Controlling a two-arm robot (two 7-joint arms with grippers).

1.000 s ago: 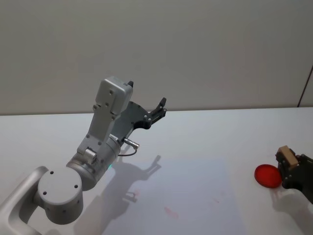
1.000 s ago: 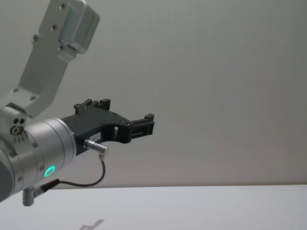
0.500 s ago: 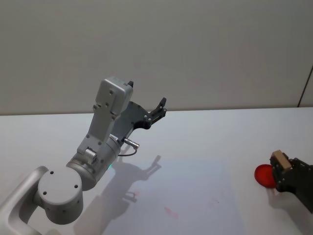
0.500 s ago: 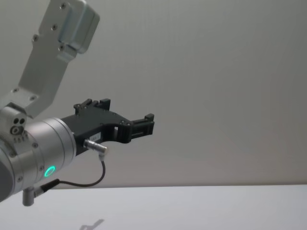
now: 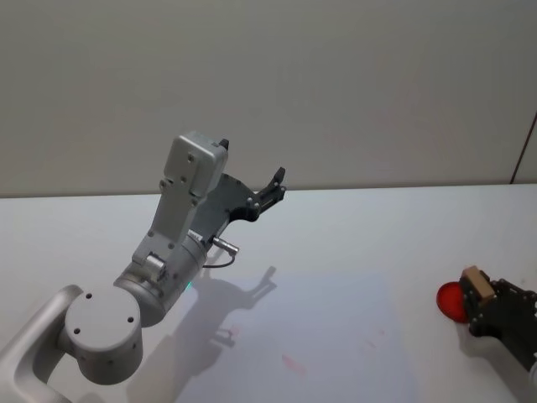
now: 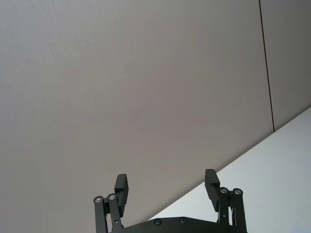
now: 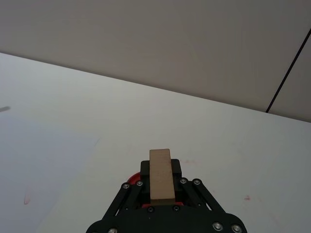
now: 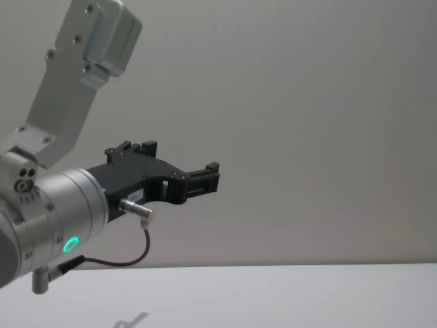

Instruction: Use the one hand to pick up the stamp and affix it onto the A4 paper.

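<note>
My right hand point(image 5: 491, 304) is black, and the stamp point(image 5: 477, 286) in it is pale tan wood. At the right edge of the head frame sits a bright red ink pad point(image 5: 450, 302) on the white surface point(image 5: 352, 243). My left hand point(image 5: 270, 189) is black on a silver arm point(image 5: 180, 227).

White table point(image 5: 352, 235), plain grey wall point(image 5: 336, 84), red round disc point(image 5: 450, 302), perhaps an ink pad

Looking like a robot lab / test cell, not a home or shop. Plain white table point(image 5: 352, 227) running wall to wall, w/ a bare grey-beige wall point(image 5: 336, 84) rising at the far side; one dark vertical seam point(image 5: 524, 151) showing far right. No furniture or decor showing, just flat even lighting.
</note>
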